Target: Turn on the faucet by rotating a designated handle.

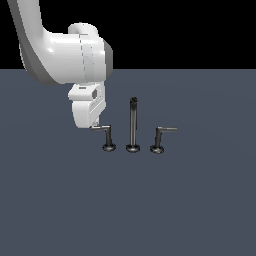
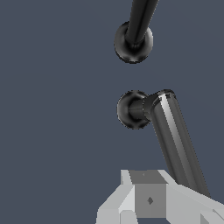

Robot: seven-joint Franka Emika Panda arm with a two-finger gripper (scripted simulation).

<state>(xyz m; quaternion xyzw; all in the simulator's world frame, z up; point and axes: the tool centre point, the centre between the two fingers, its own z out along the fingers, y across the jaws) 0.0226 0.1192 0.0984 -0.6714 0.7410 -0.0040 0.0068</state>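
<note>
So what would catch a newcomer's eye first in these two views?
The big white robot arm fills the exterior view's upper left, its pincer down at the arm tip of the short dark metal L-shaped handle. Beside that stand the tall thin dark spout post and a mirror-image dark lever handle on the grey floor.

Flat, plain slate-blue floor [image 1: 60, 210], meeting black background at a straight horizon. Standing directly on it, three round dark bases in a row: the handle [image 1: 107, 134] (arm jutting toward the exterior view's left), the spout post [image 1: 133, 125] between, the mirror-image handle [image 1: 161, 136] beyond.
</note>
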